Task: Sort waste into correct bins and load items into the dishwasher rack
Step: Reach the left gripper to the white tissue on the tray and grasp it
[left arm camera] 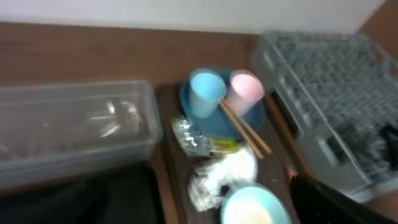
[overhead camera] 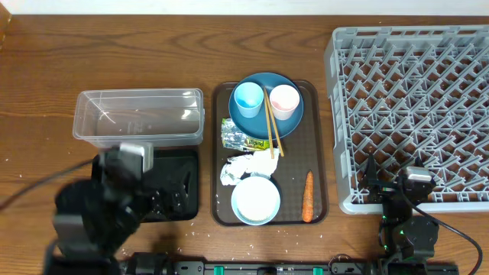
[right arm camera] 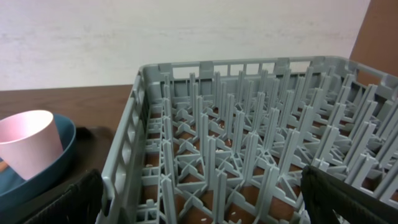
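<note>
The left gripper, blurred, hovers over the black tray beside the clear tub, fingers apart and empty; the right gripper hangs at the near edge of the grey dishwasher rack, fingers spread wide, holding nothing; the brown serving tray carries the dark blue plate with the light blue cup, pink cup and chopsticks, then the snack wrapper, tissue, bowl and carrot.

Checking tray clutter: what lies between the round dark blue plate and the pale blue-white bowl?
Overhead view shows a yellow-green snack wrapper, a crumpled white tissue and tips of the wooden chopsticks.
</note>
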`<control>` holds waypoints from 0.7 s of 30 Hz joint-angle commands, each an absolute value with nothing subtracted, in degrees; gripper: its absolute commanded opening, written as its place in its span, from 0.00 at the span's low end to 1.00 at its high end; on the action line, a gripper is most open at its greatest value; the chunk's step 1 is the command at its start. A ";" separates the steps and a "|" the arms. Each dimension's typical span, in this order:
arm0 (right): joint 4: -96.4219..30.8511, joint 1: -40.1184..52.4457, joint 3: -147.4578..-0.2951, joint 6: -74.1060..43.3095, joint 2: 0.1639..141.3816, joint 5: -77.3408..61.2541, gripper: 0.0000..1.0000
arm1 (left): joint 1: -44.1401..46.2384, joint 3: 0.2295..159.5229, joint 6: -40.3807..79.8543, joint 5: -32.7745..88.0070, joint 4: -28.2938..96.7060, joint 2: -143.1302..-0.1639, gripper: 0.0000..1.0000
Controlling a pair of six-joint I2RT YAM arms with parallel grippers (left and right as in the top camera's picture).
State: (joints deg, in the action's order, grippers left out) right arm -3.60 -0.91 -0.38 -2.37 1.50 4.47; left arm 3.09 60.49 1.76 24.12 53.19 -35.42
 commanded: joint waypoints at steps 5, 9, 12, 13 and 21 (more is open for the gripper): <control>-3.88 -1.21 -0.32 -2.52 1.48 4.45 0.99 | 3.20 73.43 3.99 29.43 61.23 -49.28 0.94; -3.88 -1.21 -0.32 -2.52 1.56 4.45 0.99 | 3.20 73.36 5.10 32.64 61.34 -52.51 0.94; -3.86 -1.21 -0.32 -2.52 1.56 4.45 0.99 | 3.20 73.34 7.97 32.62 62.54 -54.39 0.94; -3.88 -1.21 -0.32 -2.52 1.56 4.45 0.99 | 3.27 73.32 9.69 32.64 63.24 -54.98 0.92; -3.86 -1.21 -0.32 -2.52 1.56 4.45 0.99 | 8.25 70.50 11.94 30.41 66.83 -57.87 0.49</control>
State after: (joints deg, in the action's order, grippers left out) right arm -3.64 -0.91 -0.38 -2.37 1.50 4.47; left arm 6.31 72.07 10.94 31.38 66.37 -57.45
